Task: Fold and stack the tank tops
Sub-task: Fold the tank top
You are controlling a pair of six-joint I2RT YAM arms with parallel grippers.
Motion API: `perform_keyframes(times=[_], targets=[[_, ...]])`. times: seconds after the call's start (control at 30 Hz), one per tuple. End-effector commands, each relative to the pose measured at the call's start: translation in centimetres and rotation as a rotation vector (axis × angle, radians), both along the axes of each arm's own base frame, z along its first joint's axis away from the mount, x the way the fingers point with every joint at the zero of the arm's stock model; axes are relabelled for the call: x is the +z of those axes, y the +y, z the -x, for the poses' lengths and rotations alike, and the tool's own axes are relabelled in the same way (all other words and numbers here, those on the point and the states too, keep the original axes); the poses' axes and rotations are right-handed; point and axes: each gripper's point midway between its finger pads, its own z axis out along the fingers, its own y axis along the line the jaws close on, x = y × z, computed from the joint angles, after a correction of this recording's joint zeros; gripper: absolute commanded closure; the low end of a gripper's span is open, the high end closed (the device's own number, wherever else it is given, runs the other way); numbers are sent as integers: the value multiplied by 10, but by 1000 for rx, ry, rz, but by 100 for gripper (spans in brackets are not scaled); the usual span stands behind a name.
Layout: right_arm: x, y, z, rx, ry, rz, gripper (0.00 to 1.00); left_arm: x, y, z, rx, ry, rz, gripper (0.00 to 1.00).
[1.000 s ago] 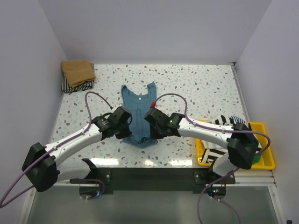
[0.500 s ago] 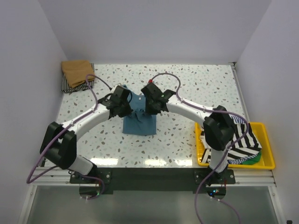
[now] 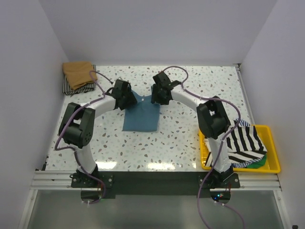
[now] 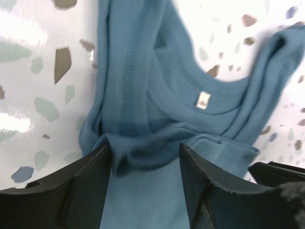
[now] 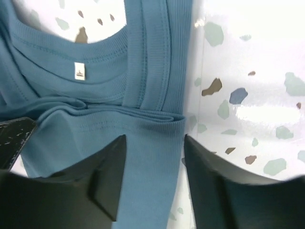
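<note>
- far-left corner of table (image 3: 200,86): tan top (image 3: 78,72) sits folded on a striped top (image 3: 75,88). that's the stack, well apart from the work, up & left of it.
- left gripper (image 3: 127,101): jaws spread, holding nothing. from the wrist cam its fingers (image 4: 86,186) straddle the far-left corner of the cloth, which lies loose btw them & is a bit bunched there.
- teal tank top (image 3: 141,118): mid-table, far end btw the two grippers, rest running from them toward the arm bases. it's folded in half, hem lying just short of the neckline, label (image 4: 203,99) showing in the neck.
- which way it points: straps/neck end to the far wall, fold edge to the near side. shape is near square, long axis slightly far-to-near, near end a touch left.
- right gripper (image 3: 159,98): also spread, nothing held. its fingers (image 5: 107,176) stand either side of the far-right hem corner, strap just beyond.
- far right: yellow tray (image 3: 274,143) w/ a second striped top (image 3: 248,145) over a green top (image 3: 259,163), not yet folded.
- relation that matters, my read: both tools are at the far end, one per corner, & the cloth lies toward the bases. next fold prob goes sideways across that axis. the stack lies to the left, so the left arm is nearer for the carry.
</note>
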Motion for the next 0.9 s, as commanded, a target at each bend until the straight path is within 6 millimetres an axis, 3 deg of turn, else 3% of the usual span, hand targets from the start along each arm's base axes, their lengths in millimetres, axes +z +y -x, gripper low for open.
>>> perform_keyframes(times=[0.0, 0.07, 0.1, 0.17, 0.2, 0.3, 0.57, 0.7, 0.77, 0.87], targets=[[48, 10, -13, 35, -126, -70, 43, 67, -9, -33, -11, -233, 74, 36], [57, 2, -12, 17, -152, -49, 42, 74, -2, -27, 16, -234, 60, 35], [56, -1, -5, 24, -146, -34, 43, 87, 2, -25, 42, -257, 64, 35], [68, -4, 3, 26, -167, -29, 48, 88, 13, -16, 80, -252, 36, 35], [62, -3, 14, 39, -157, -15, 51, 93, 22, -10, 126, -246, 17, 35], [58, 9, 33, 68, -151, -28, 56, 90, 23, 6, 143, -227, 23, 45], [12, 50, 59, 151, -96, 27, 60, 21, 12, 55, 119, -74, -27, 61], [-16, 47, 79, 152, -44, 61, 61, -10, 0, 86, 73, -10, -50, 63], [-22, 43, 87, 151, -37, 79, 61, -17, -3, 97, 68, 5, -54, 64], [-43, 27, 117, 166, 14, 115, 61, -22, -5, 118, 49, 28, -63, 64]])
